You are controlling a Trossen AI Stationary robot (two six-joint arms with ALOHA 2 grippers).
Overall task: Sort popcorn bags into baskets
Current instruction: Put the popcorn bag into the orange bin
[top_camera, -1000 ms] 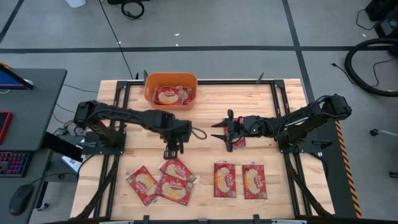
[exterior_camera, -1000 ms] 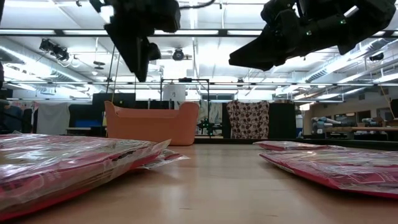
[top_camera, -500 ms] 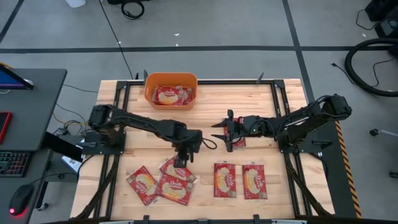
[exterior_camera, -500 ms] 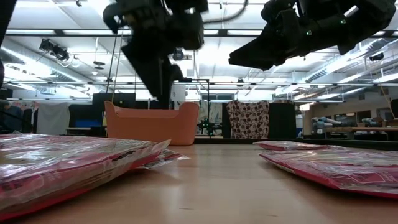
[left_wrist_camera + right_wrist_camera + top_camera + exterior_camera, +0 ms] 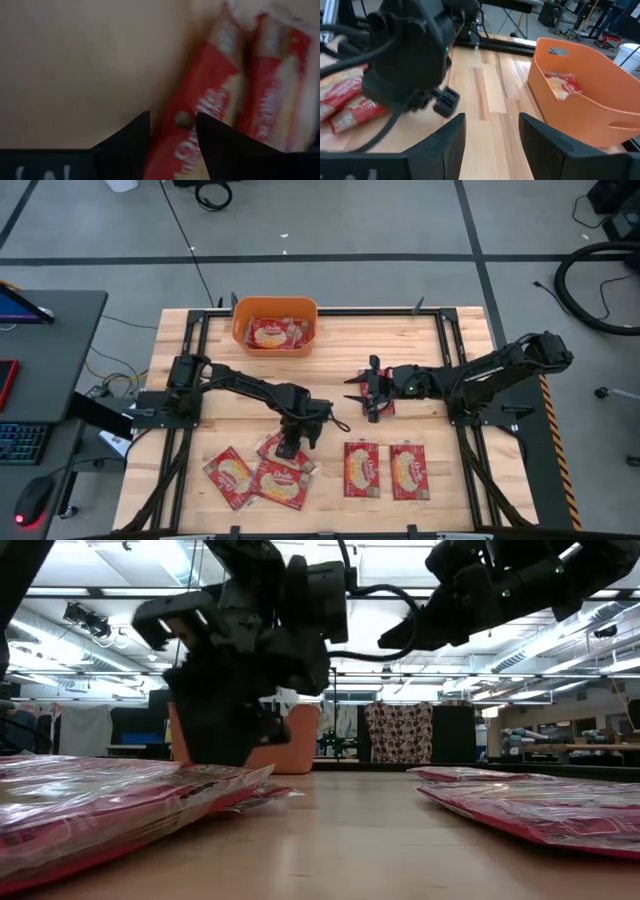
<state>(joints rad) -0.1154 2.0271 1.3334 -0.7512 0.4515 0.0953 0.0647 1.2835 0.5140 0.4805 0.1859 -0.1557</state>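
Several red popcorn bags with cream centres lie flat on the wooden table: a cluster of three (image 5: 258, 475) near the left, two side by side (image 5: 385, 470), and one (image 5: 384, 407) under my right gripper. The orange basket (image 5: 275, 323) at the far edge holds more packets (image 5: 561, 82). My left gripper (image 5: 290, 442) is low over the cluster's farthest packet (image 5: 200, 100), open, with that packet's edge between its fingers. My right gripper (image 5: 358, 392) hovers open above the table's middle, well clear of the surface in the low view (image 5: 400, 640). My left gripper comes from above, pointing down, with its open fingers (image 5: 132, 135) on either side of the packet's edge (image 5: 175, 145). I cannot tell whether the fingers touch it. The packet lies flat, overlapping its neighbours in the cluster.
A black metal frame (image 5: 445, 340) runs round the tabletop. Bare wood lies between the basket and the packets (image 5: 330, 360). A desk with a keyboard and mouse (image 5: 30, 440) stands beyond the table's left side.
My left gripper has swung from mid-table toward the near edge and the right, and has dropped down onto the packet cluster. The packets have not moved. My right arm has stayed nearly still.
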